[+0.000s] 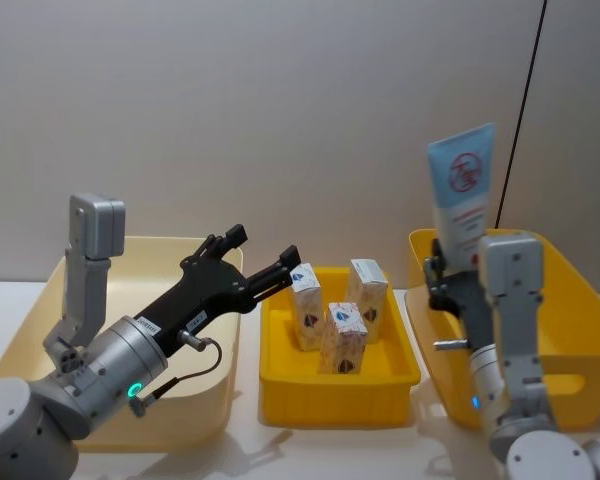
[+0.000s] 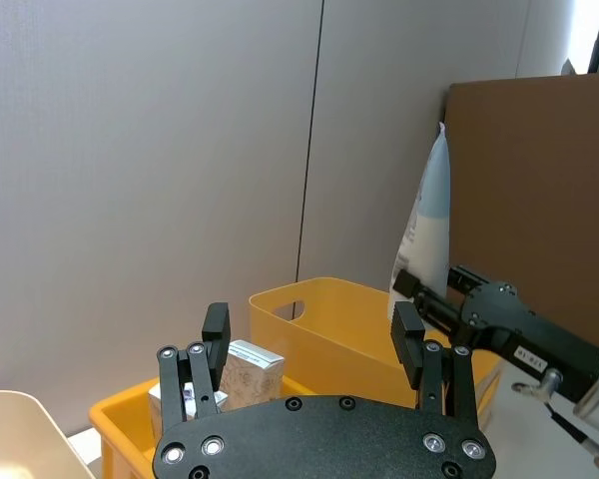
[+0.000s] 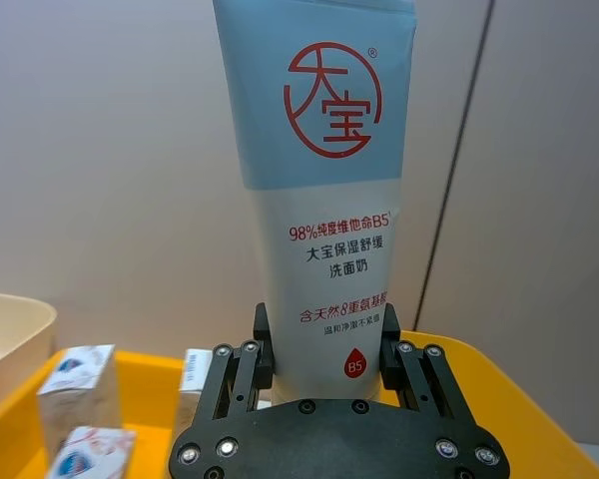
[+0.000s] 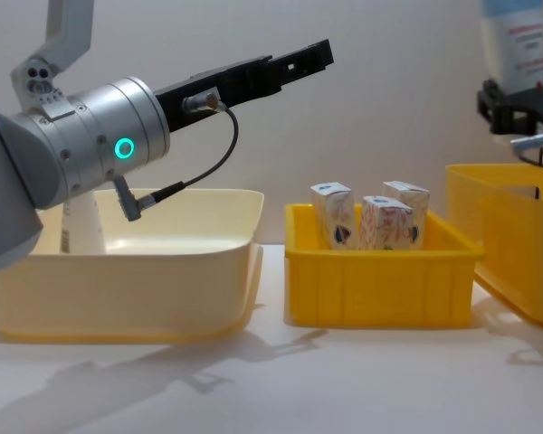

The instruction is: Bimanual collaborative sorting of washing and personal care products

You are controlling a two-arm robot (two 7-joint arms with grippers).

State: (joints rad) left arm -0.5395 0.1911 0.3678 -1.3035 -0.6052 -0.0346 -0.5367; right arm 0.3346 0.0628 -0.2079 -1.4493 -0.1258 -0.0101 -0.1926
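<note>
My right gripper (image 1: 446, 272) is shut on a tall pale-blue squeeze tube (image 1: 462, 192) with a red round logo (image 3: 332, 100), holding it upright above the right yellow bin (image 1: 572, 300). The fingers (image 3: 263, 351) clamp its lower end. Three small white cartons (image 1: 346, 337) stand in the middle yellow bin (image 1: 340, 395). My left gripper (image 1: 262, 246) is open and empty, raised over the gap between the cream bin (image 1: 40, 312) and the middle bin, pointing toward the cartons (image 2: 250, 374). In the chest view it (image 4: 299, 60) hangs well above the cartons (image 4: 384, 221).
A pale tube-like item (image 4: 81, 226) stands in the cream bin (image 4: 163, 280) behind my left arm. The three bins sit side by side on a white table (image 4: 344, 380). A grey wall is close behind, and a brown board (image 2: 539, 180) stands on the right.
</note>
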